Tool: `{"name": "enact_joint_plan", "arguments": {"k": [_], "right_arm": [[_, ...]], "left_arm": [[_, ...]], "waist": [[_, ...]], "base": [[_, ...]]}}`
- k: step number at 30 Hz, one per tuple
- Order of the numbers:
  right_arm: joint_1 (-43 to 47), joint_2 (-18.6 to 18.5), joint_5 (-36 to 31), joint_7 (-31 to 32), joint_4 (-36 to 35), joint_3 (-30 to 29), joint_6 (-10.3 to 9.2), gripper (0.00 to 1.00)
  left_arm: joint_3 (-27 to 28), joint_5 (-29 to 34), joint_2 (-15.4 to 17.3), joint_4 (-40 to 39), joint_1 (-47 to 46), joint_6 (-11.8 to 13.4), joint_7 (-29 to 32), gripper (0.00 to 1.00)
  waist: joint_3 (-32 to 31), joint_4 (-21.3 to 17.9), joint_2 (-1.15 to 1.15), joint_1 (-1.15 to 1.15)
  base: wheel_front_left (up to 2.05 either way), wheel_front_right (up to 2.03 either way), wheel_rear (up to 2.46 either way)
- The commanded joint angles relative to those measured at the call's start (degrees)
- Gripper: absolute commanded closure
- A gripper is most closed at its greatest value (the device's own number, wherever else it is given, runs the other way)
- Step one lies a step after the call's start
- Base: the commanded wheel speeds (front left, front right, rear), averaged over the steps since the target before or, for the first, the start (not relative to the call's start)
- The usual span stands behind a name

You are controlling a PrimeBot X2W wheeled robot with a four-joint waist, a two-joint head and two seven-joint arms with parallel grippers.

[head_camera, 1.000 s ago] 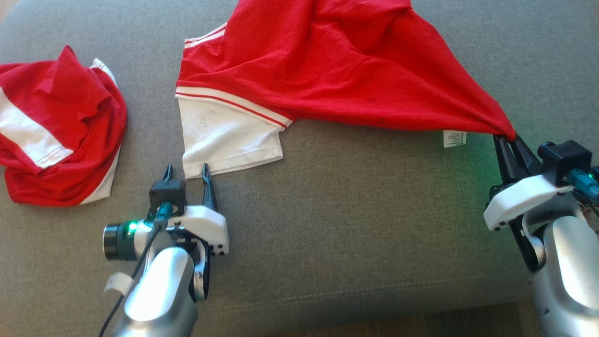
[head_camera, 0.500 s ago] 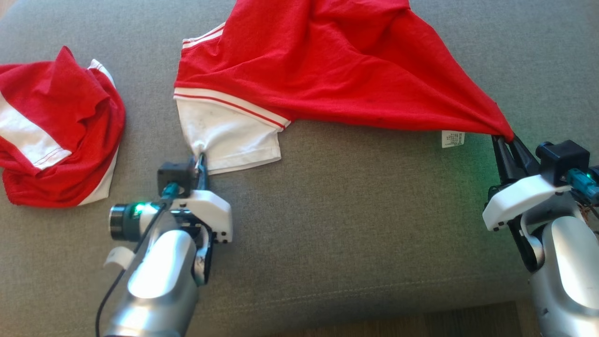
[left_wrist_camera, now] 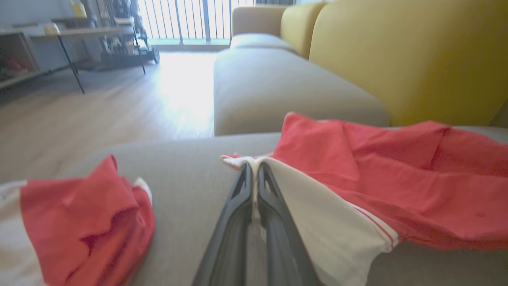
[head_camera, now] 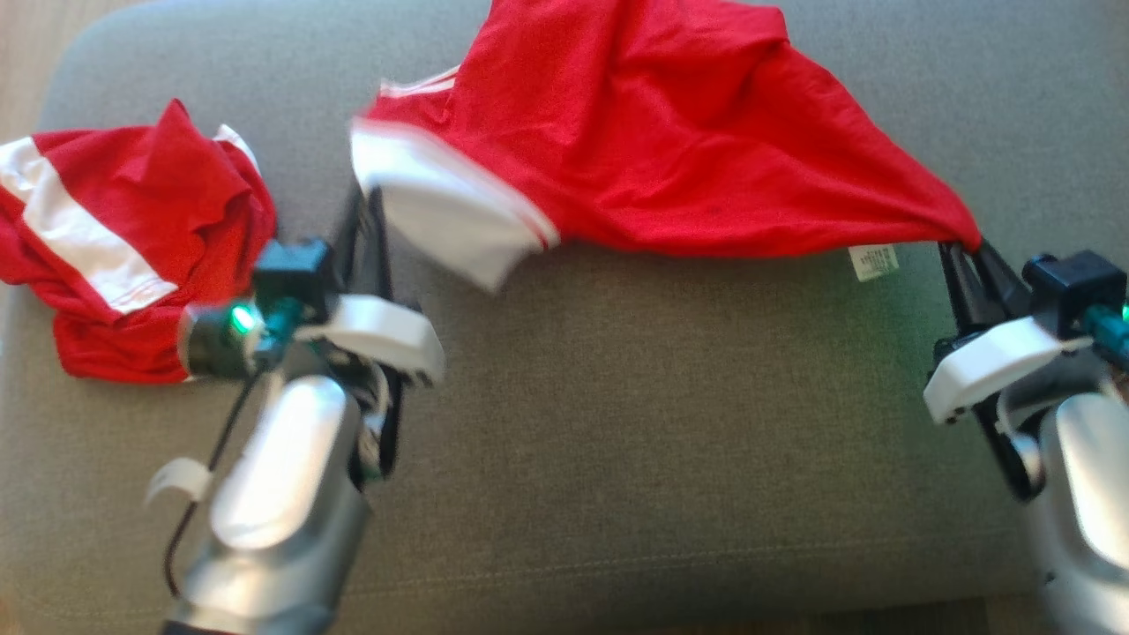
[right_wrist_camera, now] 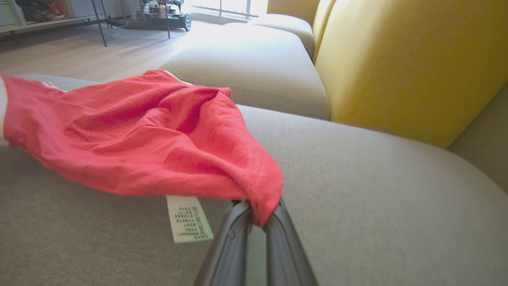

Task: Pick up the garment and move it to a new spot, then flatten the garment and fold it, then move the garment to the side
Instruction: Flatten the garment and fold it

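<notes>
The garment [head_camera: 653,132] is a red shirt with a white, red-striped sleeve [head_camera: 441,212], spread over the grey sofa seat [head_camera: 670,423]. My left gripper [head_camera: 369,198] is shut on the white sleeve's edge and holds it off the cushion; in the left wrist view the left gripper [left_wrist_camera: 254,169] pinches the white cloth [left_wrist_camera: 317,214] between its fingertips. At the far right my right gripper [head_camera: 961,251] is shut on the red hem corner, beside a white care label [head_camera: 871,262]. From the right wrist, the right gripper [right_wrist_camera: 258,212] grips the bunched red corner [right_wrist_camera: 262,178].
A second red and white garment [head_camera: 132,256] lies crumpled at the seat's left end, close to my left wrist. Yellow back cushions [right_wrist_camera: 408,59] rise behind the seat. Another grey seat [left_wrist_camera: 278,87] continues beyond, and wooden floor [left_wrist_camera: 99,107] lies past the left edge.
My left gripper reached the white sleeve's hem, shut on it and lifted it up and back. The right gripper kept its hold on the red corner. The head camera shifted.
</notes>
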Motion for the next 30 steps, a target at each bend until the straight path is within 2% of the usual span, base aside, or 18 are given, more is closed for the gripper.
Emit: {"name": "enact_joint_plan", "arguments": {"k": [1, 6, 15, 24, 30], "right_arm": [[-3.06, -2.69, -0.42, 0.24, -2.81, 2.13, -0.02, 1.0], [-9.55, -7.27, 0.51, 1.56, -5.64, 5.62, -0.02, 1.0], [-16.9, -12.04, 1.54, 4.53, -13.38, 7.28, -0.02, 1.0], [-12.73, -13.3, 0.27, 10.23, -23.79, 3.26, -0.02, 1.0], [-9.05, -13.65, 5.6, 22.35, -31.4, 1.35, -0.02, 1.0]], "left_arm": [[2.54, 2.64, 2.89, -6.55, -1.72, 1.28, -0.74, 1.0], [3.97, 5.47, 4.32, -18.31, -3.75, 2.12, -0.75, 1.0], [7.34, 2.38, 4.81, -29.77, -8.09, 1.76, 0.63, 1.0], [10.0, -0.93, 5.14, -39.49, -5.9, 3.1, 4.47, 1.0], [10.48, -0.1, 7.5, -43.8, -5.2, 4.14, 10.23, 1.0]], "waist": [[-1.06, 0.46, 0.0, 0.0], [-3.86, 0.33, 0.0, 0.0], [-9.7, -0.49, 0.0, 0.0], [-13.93, -0.34, 0.0, 0.0], [-12.49, -0.51, 0.0, 0.0]], "base": [[0.0, 0.0, 0.0], [0.0, 0.0, 0.0], [0.0, 0.0, 0.0], [0.0, 0.0, 0.0], [0.0, 0.0, 0.0]]}}
